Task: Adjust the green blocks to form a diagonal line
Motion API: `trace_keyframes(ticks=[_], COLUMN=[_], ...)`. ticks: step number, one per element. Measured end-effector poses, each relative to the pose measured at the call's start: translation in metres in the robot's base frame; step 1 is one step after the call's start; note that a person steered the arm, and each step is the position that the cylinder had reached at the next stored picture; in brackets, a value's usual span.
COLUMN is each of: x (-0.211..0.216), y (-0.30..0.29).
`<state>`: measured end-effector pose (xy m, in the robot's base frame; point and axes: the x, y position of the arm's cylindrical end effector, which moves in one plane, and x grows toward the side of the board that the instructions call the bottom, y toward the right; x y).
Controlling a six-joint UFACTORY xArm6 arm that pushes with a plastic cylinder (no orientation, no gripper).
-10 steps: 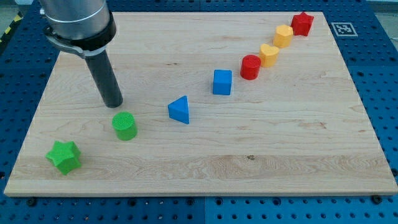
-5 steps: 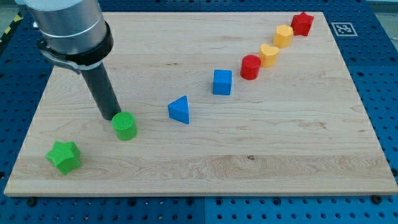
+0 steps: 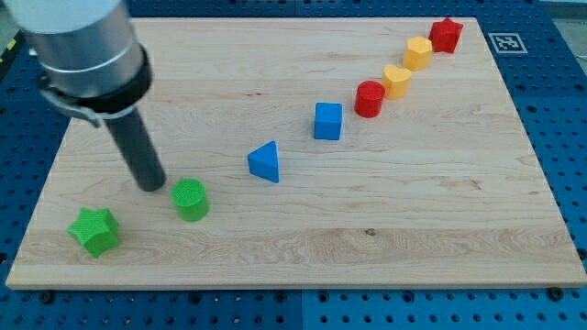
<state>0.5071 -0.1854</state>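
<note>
Lying across the wooden bench (image 3: 431, 220) in one slanting chain, from the red star (image 3: 447, 34) at the view's top right, past a yellow block (image 3: 418, 52), a second yellow block (image 3: 397, 81), a red cylinder (image 3: 370, 98), a blue cube (image 3: 327, 121) and a blue triangle (image 3: 265, 162), down toward the view's bottom left. Sitting at the low end of that chain, the green cylinder (image 3: 191, 200) and, well below and to its left, the green star (image 3: 94, 231), apart from each other and roughly carrying on the same slant, likely placed so as to extend the line. No fingers on this rig, so nothing clenched or released; only my tip (image 3: 151, 186), resting just beside the green cylinder on its upper left, seemingly not touching it, holding nothing. Judging the green pair as close to diagonal already, perhaps needing only a slight nudge.
</note>
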Motion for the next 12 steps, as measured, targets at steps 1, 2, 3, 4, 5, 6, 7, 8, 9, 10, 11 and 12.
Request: trace_keyframes(ticks=[1, 2, 3, 4, 5, 6, 7, 8, 9, 10, 11, 12], x=[0.002, 0.010, 0.021, 0.024, 0.024, 0.031, 0.037, 0.037, 0.037, 0.035, 0.018, 0.003], y=[-0.029, -0.033, -0.033, -0.033, -0.033, -0.033, -0.033, -0.033, -0.033, -0.037, -0.047, -0.060])
